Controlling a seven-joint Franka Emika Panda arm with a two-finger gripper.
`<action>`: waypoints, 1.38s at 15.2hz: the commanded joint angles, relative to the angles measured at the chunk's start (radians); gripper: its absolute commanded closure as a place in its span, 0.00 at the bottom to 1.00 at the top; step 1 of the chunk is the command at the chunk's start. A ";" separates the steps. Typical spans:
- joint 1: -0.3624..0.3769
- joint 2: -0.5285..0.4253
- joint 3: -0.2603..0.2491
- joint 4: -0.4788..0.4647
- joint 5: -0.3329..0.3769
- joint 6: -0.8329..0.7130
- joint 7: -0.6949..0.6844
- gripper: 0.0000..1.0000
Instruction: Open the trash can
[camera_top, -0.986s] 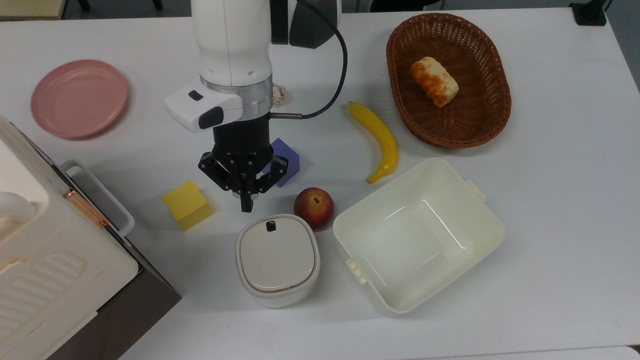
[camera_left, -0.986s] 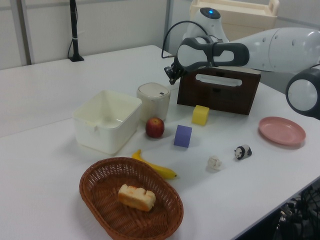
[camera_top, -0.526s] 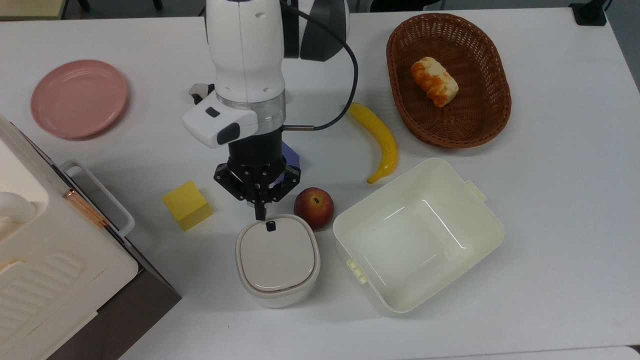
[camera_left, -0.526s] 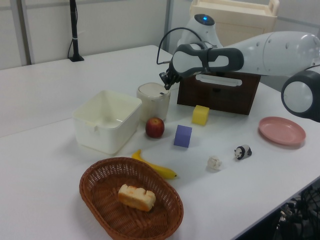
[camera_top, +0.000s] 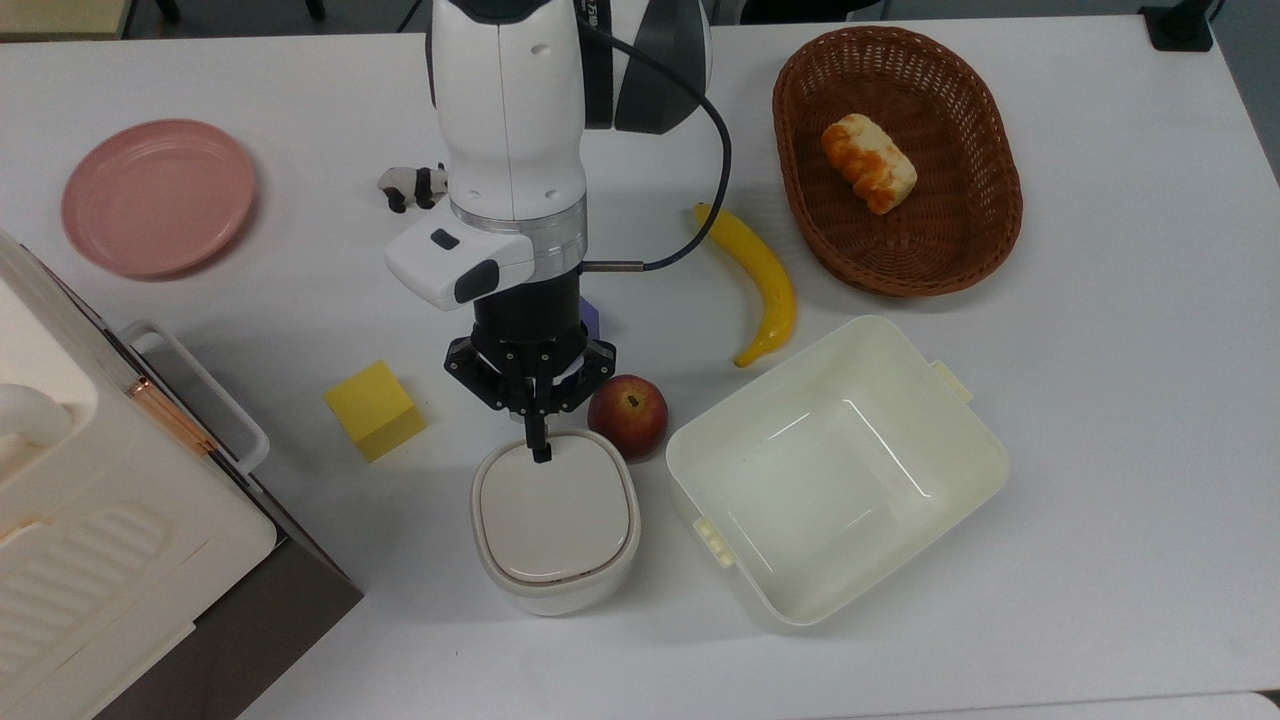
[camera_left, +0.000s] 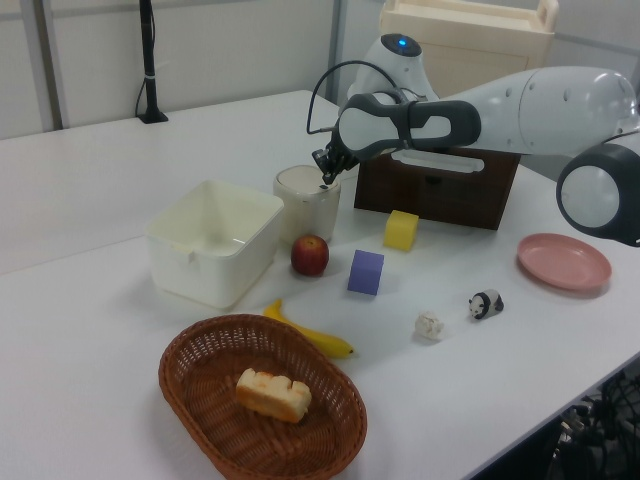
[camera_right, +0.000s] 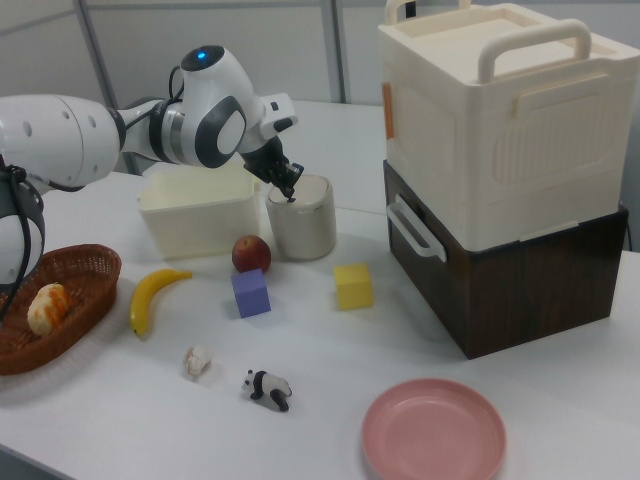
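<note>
In the top view, the black two-finger gripper (camera_top: 541, 450), its fingers pressed together, points down onto the back edge of the small cream-white trash can (camera_top: 556, 520) with its flat lid down. A red apple (camera_top: 627, 415) sits just beside the can.

In the left view, the gripper (camera_left: 324, 183) meets the can's (camera_left: 303, 203) rim.

In the right view, the can (camera_right: 303, 220) stands on the white worktop (camera_right: 330, 360) near the apple (camera_right: 251, 253).

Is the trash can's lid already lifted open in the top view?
No, the flat lid lies closed on the trash can, with the gripper at its edge.

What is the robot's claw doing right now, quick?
Gripper: shut, holding nothing, its tip at the back edge of the trash can lid.
</note>
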 joint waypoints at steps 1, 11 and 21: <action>0.003 0.026 -0.002 0.035 -0.016 0.019 0.010 1.00; 0.003 0.052 -0.002 0.043 -0.017 0.098 0.012 1.00; 0.006 0.041 0.000 0.021 -0.032 0.098 0.007 1.00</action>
